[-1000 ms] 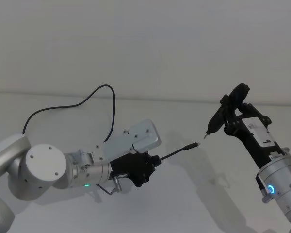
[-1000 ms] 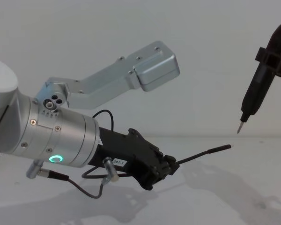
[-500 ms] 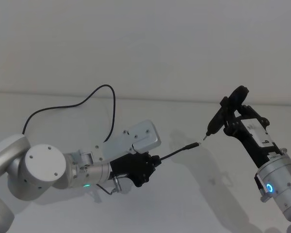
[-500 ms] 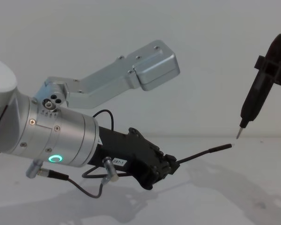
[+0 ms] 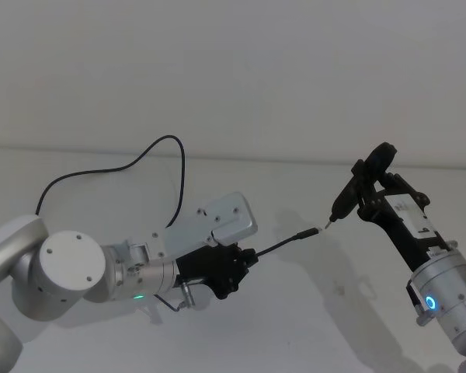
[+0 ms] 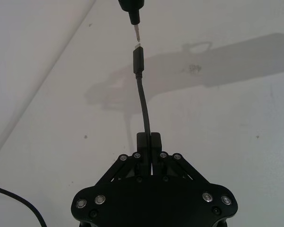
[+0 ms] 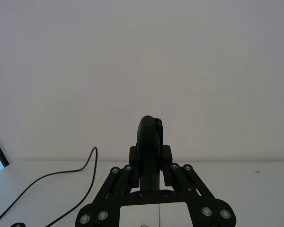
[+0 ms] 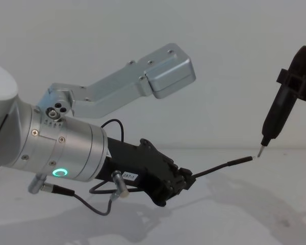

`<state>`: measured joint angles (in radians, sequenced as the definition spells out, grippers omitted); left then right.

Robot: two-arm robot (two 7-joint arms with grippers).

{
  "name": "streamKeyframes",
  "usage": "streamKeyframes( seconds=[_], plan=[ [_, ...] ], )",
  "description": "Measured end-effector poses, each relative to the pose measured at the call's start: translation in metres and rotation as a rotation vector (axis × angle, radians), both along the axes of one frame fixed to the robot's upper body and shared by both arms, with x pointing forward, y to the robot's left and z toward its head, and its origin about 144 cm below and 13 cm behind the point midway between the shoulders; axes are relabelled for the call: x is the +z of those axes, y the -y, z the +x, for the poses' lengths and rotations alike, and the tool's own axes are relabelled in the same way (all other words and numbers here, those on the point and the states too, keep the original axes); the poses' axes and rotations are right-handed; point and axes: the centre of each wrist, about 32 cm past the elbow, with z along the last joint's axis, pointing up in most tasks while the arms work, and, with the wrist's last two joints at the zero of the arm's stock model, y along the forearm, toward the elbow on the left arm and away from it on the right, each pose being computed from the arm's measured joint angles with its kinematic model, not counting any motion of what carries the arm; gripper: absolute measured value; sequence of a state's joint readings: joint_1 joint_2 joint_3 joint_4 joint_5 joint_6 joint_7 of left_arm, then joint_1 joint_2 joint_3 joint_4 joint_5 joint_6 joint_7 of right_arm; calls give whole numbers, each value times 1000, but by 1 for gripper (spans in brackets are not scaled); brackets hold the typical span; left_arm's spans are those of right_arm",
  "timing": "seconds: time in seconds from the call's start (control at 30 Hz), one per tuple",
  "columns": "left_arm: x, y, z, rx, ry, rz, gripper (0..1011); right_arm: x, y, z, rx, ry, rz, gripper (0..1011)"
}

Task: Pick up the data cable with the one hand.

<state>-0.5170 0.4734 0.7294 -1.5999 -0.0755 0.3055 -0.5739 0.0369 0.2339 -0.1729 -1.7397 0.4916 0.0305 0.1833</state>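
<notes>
Black cable (image 5: pixel 168 149) trails from the back of the white desk (image 5: pixel 295 311) to the left tool (image 5: pixel 247 258), whose fingers (image 6: pixel 155 140) are pinched tight on it some way behind the stiff plug (image 5: pixel 304 232), so the plug juts forward and up, clear of the desk. The right tool (image 5: pixel 365 196), raised on the right, is clamped on a slim black screwdriver (image 5: pixel 345 195), held point-down. The screwdriver's pale tip (image 8: pixel 258 150) sits right at the end of the plug, touching or nearly so; contact cannot be made out.
</notes>
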Motion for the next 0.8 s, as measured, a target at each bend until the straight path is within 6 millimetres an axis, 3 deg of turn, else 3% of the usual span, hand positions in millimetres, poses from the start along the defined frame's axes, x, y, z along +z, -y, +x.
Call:
streamKeyframes(
  seconds=[0.8],
  plan=[
    [0, 0, 0, 0, 0, 0, 49, 0, 0, 3, 19, -7, 17, 268]
  ],
)
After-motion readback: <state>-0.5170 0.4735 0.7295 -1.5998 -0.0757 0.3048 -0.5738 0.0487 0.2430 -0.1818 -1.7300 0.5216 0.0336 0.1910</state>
